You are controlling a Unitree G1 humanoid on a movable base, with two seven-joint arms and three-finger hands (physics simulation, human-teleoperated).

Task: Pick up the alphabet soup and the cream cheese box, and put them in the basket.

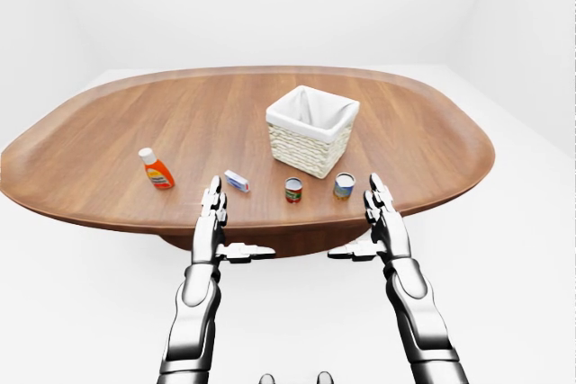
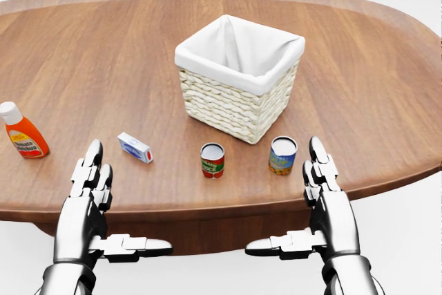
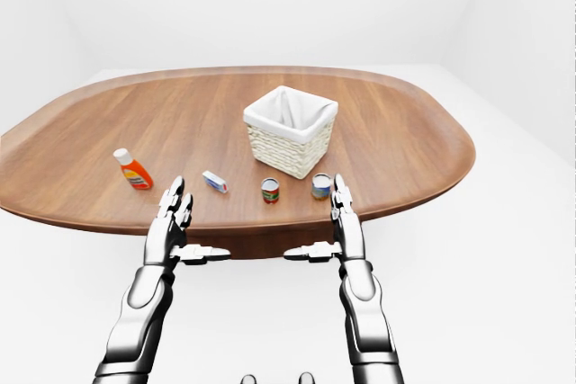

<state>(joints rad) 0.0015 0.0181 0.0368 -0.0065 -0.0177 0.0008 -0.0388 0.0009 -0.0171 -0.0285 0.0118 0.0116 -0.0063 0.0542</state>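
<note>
The alphabet soup, a can with a blue and yellow label (image 2: pixel 282 155), stands upright near the table's bottom edge in the head view, just left of my right hand's fingertips. A small blue and white cream cheese box (image 2: pixel 135 147) lies flat to the upper right of my left hand. Above both cans stands the woven basket (image 2: pixel 221 105), lined with white cloth. My left hand (image 2: pixel 90 191) and right hand (image 2: pixel 324 191) hover at the table's edge, fingers straight, thumbs pointing inward, both open and holding nothing.
A red-labelled can (image 2: pixel 213 160) stands between the box and the soup can. An orange ketchup bottle (image 2: pixel 21 132) is at the far left. All of this rests on the oval wooden table (image 2: pixel 103 53), and white floor surrounds it.
</note>
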